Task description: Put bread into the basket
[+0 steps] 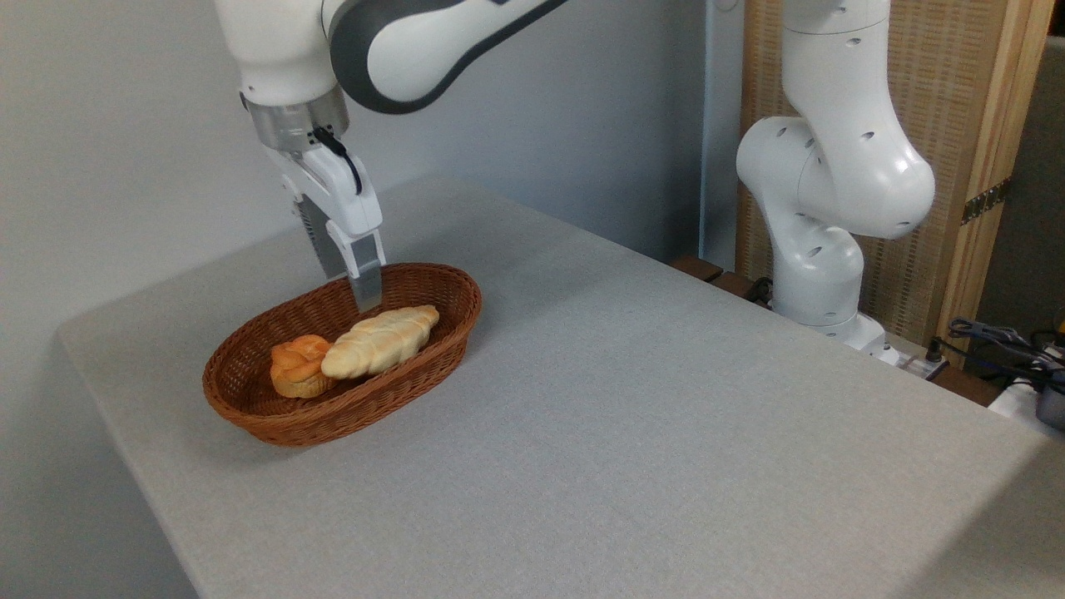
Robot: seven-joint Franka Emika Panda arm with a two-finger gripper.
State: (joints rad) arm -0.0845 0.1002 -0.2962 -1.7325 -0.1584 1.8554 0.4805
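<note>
Since the long pale-golden braided bread (pixel 381 339) lies inside the oval reddish-brown wicker basket (pixel 416 378), released by parted fingers (pixel 365 291), only upward withdrawal is judged required.

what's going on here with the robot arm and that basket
A white Franka arm is working over an oval wicker basket on a grey table. The long braided bread already lies inside the basket, resting against a small orange-brown bun. The gripper hangs just above the loaf's far end, holding nothing; from this angle it is hard to tell how far apart its fingers are. The bread looks delivered.
</note>
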